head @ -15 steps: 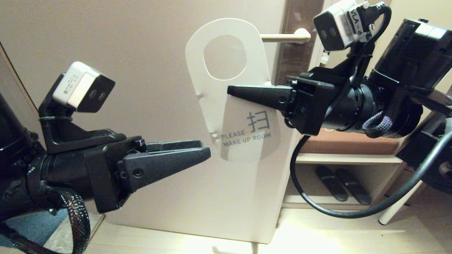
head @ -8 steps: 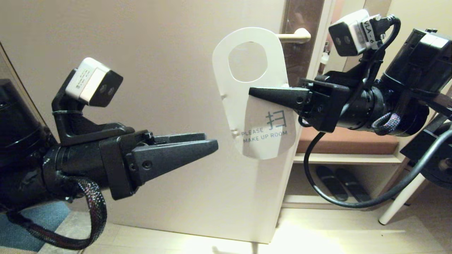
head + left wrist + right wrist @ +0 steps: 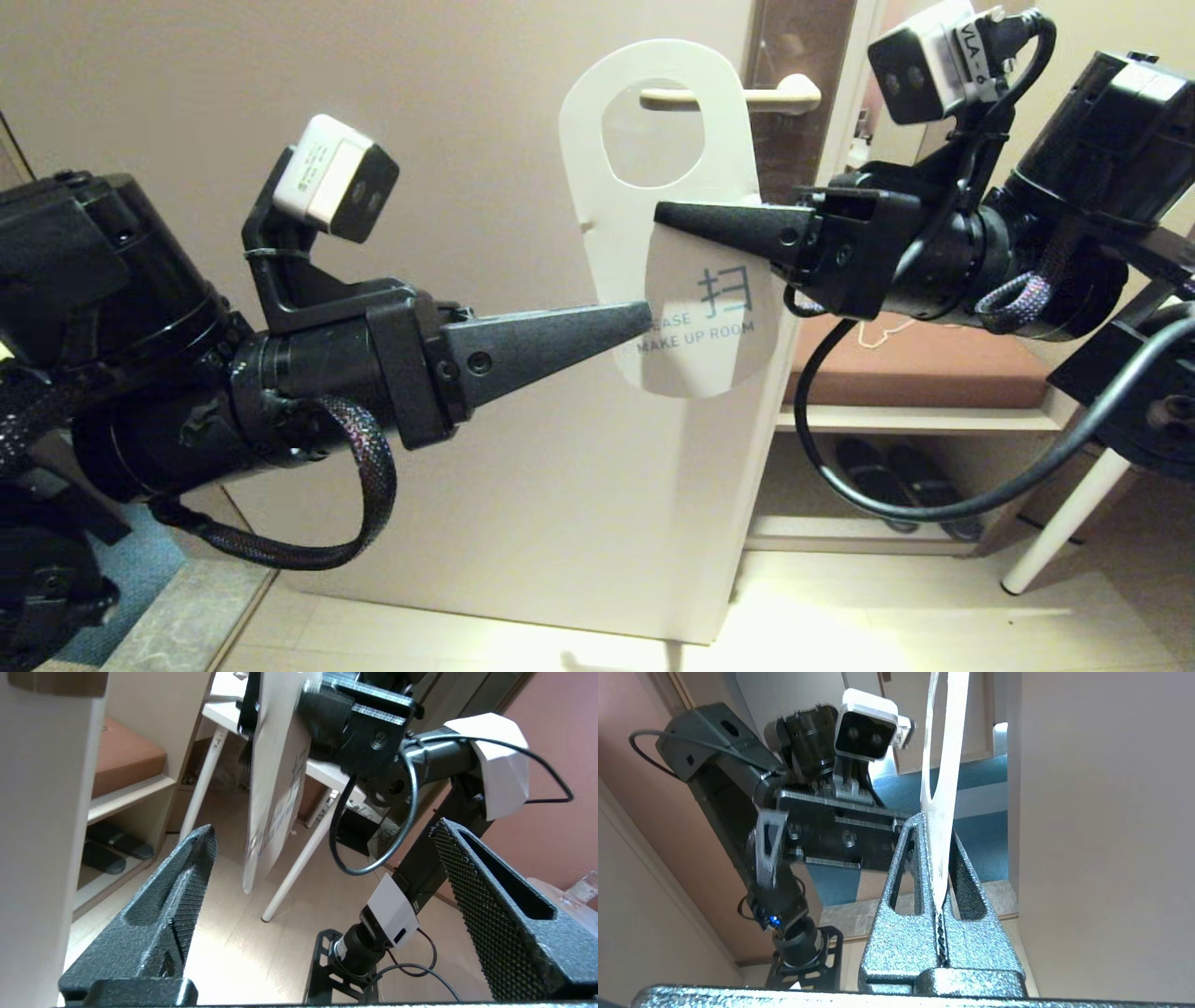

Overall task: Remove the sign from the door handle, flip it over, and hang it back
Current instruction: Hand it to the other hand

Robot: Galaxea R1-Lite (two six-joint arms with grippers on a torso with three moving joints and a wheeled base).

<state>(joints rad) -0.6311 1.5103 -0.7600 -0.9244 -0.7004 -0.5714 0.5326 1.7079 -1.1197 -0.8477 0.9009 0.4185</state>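
Observation:
The sign (image 3: pixel 616 252) hangs upright in front of the cream door (image 3: pixel 373 140), white "PLEASE MAKE UP ROOM" face toward me. My right gripper (image 3: pixel 665 215) is shut on its right edge, just below the oval hole. The right wrist view shows the sign (image 3: pixel 945 742) edge-on, pinched between the gripper's (image 3: pixel 936 830) closed fingers. The beige door handle (image 3: pixel 780 95) sticks out from a dark plate (image 3: pixel 794 47); its free end shows through the sign's hole. My left gripper (image 3: pixel 639 322) is open and empty, its tip at the sign's lower left edge. In the left wrist view the sign (image 3: pixel 275 788) hangs beyond the gripper's (image 3: pixel 322 828) spread fingers.
Right of the door stands a low shelf with a brown cushion (image 3: pixel 924 369) and dark slippers (image 3: pixel 878 462) underneath. A white table leg (image 3: pixel 1055 532) slants down at the lower right. Blue carpet (image 3: pixel 140 569) lies at the lower left.
My right gripper has moved the sign slightly, so the handle's end now shows through the hole. My left arm has moved right, its tip now at the sign's lower edge.

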